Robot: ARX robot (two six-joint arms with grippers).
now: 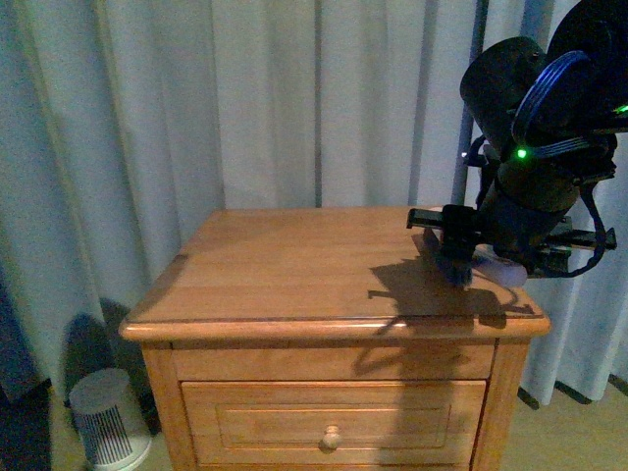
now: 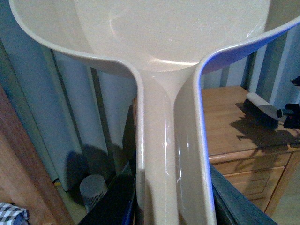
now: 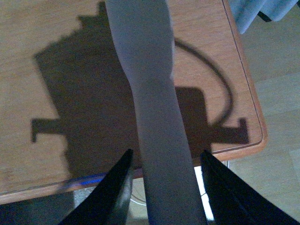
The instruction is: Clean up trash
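Observation:
No trash shows in any view. My left gripper is shut on the handle of the beige dustpan, whose pan fills the left wrist view; this arm is out of the front view. My right gripper is shut on the brush and holds it low over the right side of the wooden nightstand. From the right wrist, the grey brush handle runs between the dark fingers above the nightstand top, near its front right corner. The brush also appears in the left wrist view.
The nightstand has a drawer with a round knob. Pale curtains hang behind it. A small white ribbed appliance stands on the floor to its left. Light plank floor lies beyond the nightstand's right edge.

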